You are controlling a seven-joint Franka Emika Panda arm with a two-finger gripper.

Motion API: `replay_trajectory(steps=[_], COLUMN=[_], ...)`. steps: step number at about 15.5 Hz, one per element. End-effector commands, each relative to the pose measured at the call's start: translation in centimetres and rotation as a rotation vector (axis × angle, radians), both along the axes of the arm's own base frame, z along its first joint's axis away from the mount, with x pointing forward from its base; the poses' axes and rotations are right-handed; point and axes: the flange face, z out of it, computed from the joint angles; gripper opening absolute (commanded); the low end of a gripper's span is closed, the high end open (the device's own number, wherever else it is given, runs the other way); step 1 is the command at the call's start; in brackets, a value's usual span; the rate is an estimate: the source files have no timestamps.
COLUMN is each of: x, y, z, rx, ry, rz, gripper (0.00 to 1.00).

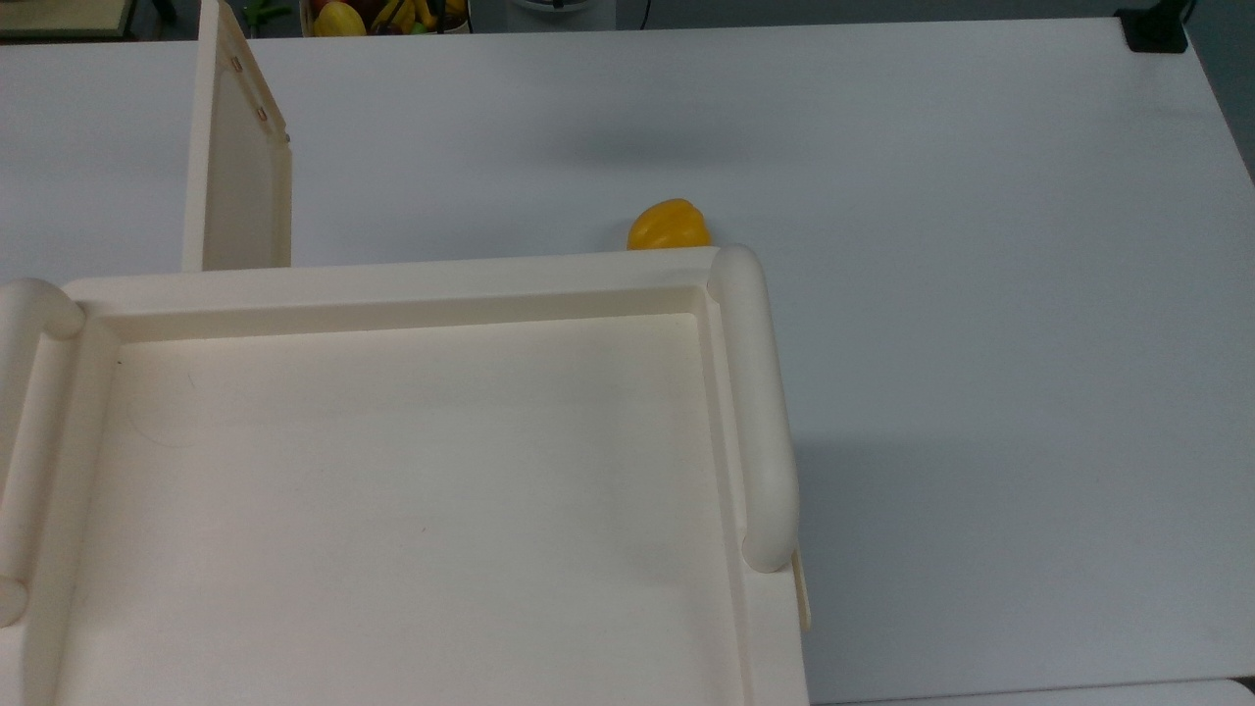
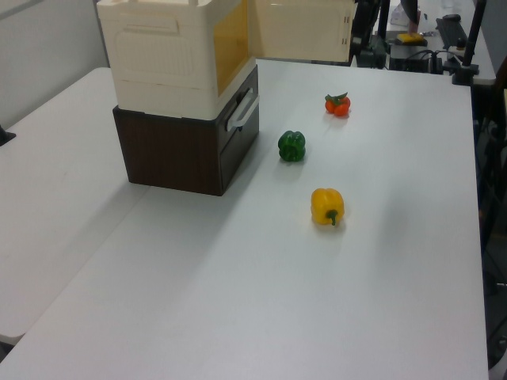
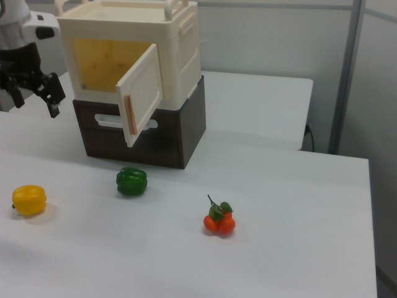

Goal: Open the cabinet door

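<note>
The cream-white cabinet door (image 1: 240, 167) stands swung out from the cabinet (image 1: 392, 490), nearly square to its front. In the right view the door (image 3: 144, 93) hangs open and the yellow-lit inside (image 3: 102, 62) shows. In the left view the door (image 2: 301, 30) points away from the cabinet (image 2: 166, 63). My gripper (image 3: 34, 100) hangs at the right view's left edge, open with nothing between its fingers, and well apart from the door.
A dark brown drawer unit (image 3: 186, 133) carries the cabinet. On the white table (image 3: 298, 248) lie a green pepper (image 3: 131, 181), a yellow pepper (image 3: 29, 200) and a cluster of tomatoes (image 3: 218, 222). The yellow pepper (image 1: 669, 226) peeks past the cabinet's top edge.
</note>
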Motion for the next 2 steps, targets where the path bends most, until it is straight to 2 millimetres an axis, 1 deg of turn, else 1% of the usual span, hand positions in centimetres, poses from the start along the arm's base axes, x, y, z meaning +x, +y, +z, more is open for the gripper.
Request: replay_trajectory(steps=[1, 2], x=[0.27, 0.31], y=[0.11, 0.19], z=[-0.49, -0.5], rx=[0.003, 0.003], ry=[-0.005, -0.006], rz=[-0.008, -0.004], gripper=[1.0, 1.0])
